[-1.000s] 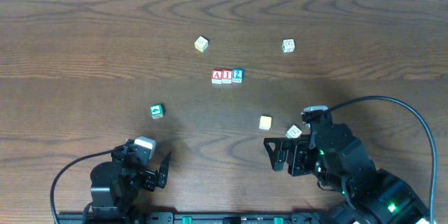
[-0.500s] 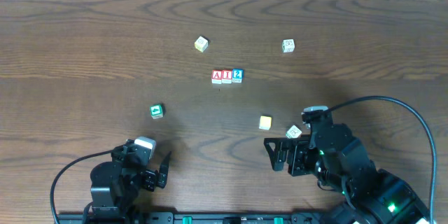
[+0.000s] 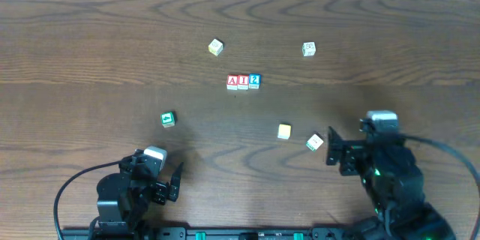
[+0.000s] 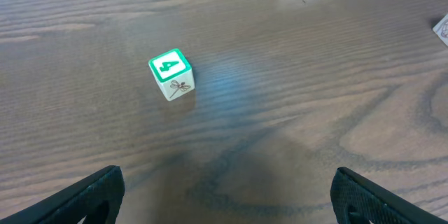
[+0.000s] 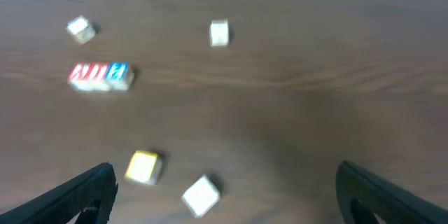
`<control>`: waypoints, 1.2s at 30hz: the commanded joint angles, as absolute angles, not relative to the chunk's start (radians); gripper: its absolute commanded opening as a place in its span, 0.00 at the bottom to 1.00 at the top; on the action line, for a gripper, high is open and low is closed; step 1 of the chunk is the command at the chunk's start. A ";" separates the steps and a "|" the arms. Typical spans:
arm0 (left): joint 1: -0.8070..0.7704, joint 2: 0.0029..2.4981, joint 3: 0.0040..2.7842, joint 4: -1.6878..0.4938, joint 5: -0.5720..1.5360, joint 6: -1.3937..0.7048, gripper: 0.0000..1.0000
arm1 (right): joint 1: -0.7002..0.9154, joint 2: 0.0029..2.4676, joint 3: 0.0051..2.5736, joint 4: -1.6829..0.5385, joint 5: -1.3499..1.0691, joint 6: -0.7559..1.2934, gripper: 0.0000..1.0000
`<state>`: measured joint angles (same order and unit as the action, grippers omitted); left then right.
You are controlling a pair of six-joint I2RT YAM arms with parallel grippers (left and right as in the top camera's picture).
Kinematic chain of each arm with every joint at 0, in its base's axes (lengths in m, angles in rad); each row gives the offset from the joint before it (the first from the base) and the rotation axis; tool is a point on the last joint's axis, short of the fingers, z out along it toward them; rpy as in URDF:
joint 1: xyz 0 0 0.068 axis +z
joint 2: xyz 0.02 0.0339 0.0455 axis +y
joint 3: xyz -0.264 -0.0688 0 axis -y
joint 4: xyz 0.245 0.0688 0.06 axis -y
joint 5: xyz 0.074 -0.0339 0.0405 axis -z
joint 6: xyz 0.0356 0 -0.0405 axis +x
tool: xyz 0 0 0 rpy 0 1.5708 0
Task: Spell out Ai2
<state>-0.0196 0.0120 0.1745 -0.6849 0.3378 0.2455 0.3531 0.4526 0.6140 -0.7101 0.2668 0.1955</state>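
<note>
Overhead view: row of three small wooden letter cubes [image 3: 244,82], red A, red I and blue 2, touching side by side, well ahead of both pairs of jaws. Left gripper [image 4: 225,199] spread wide, holding nothing; small white wooden cube with green-framed 4 [image 4: 171,74] ahead of its jaws, apart from both fingers. Right gripper [image 5: 227,199] likewise wide open and empty; plain yellow wooden cube [image 5: 143,166] well below and left of its jaws, tilted white wooden cube [image 5: 201,195] well below them too, touching neither finger; lettered row far beyond. Dark brown wood-grain table [image 3: 90,60] beneath.
</note>
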 commanded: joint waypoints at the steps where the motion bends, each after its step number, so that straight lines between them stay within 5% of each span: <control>1: -0.013 0.004 0.170 -0.684 0.348 0.266 0.95 | 0.284 0.352 0.507 -0.676 0.258 0.092 0.99; 14: -0.013 0.004 0.170 -0.684 0.348 0.266 0.95 | 0.214 0.010 0.200 -0.639 0.121 0.101 0.99; 36: -0.013 0.004 0.170 -0.684 0.348 0.266 0.95 | 0.213 0.006 0.156 -0.651 0.067 0.100 0.99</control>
